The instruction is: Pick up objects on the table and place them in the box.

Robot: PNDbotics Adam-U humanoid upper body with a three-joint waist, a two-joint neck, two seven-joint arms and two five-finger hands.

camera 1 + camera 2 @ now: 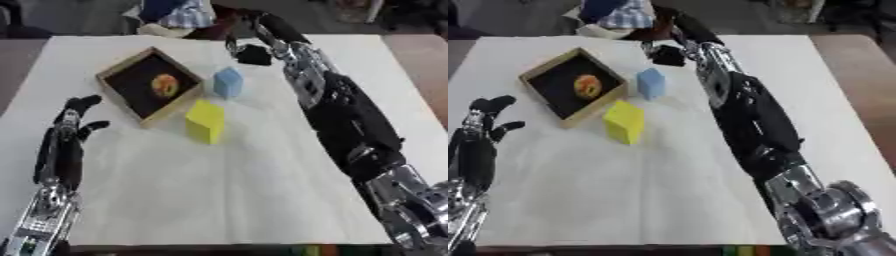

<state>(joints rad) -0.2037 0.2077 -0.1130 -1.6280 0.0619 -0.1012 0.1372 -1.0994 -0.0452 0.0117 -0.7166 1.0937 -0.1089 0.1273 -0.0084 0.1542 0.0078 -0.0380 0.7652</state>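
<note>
A wooden box (118, 70) with a dark inside sits at the table's upper left, and an orange round thing (164, 85) lies in it. A light blue block (228, 82) stands just right of the box. A yellow block (205, 121) stands in front of the box's right corner. My right arm stretches far across the table; its hand (253, 54) hangs above and behind the blue block, fingers curled, holding nothing that I can see. My left hand (66, 137) rests open at the lower left, fingers up.
The white table (219, 195) runs to a dark front edge. A heap of checked cloth (179, 12) shows at the far edge, behind the box.
</note>
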